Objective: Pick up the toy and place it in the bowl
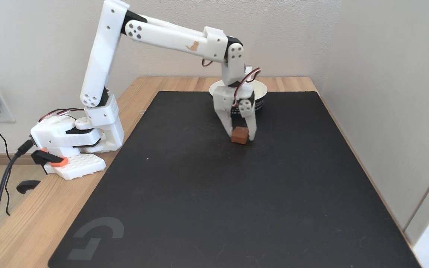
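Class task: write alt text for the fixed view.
A white robot arm's tool reaches down around a small reddish-brown toy on a black mat, fingers either side. A white-rimmed bowl sits just behind the arm on the wooden table.

Brown toy before navy bowl

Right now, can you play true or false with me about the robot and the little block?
1. The toy sits between the fingers of the gripper. True.
2. The toy is already inside the bowl. False: it is down at the black mat, in front of the bowl.
3. The bowl stands behind the gripper, at the mat's far edge. True.
4. The mat is bright green. False: it is black with a grey logo in its near left corner.
5. The arm is white. True.
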Available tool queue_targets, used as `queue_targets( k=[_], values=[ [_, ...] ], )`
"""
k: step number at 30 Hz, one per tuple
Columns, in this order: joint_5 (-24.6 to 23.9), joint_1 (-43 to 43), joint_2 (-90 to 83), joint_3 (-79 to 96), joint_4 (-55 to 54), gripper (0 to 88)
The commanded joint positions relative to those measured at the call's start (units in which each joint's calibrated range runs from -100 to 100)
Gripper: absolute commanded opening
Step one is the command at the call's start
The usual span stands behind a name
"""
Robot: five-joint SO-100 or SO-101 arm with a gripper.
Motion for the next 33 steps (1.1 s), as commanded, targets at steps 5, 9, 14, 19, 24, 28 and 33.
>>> queue_targets(
  k=[5,9,14,19,24,28,33],
  values=[
    [0.2,1.7,-0.3,-0.2,-0.4,2.0],
    [0.2,-0.7,-0.8,-6.2,-2.4,2.0],
    [-0.1,-9.4,-3.6,-18.9,-6.9,2.0],
    [-0.3,-19.7,-5.8,-17.9,-16.8,2.0],
    [-8.4,-24.2,-5.8,-8.4,-17.4,2.0],
    [-11.2,-24.4,-6.5,-5.3,-16.9,2.6],
    [-10.7,-24.6,-6.7,-5.0,-16.5,29.1]
  ],
)
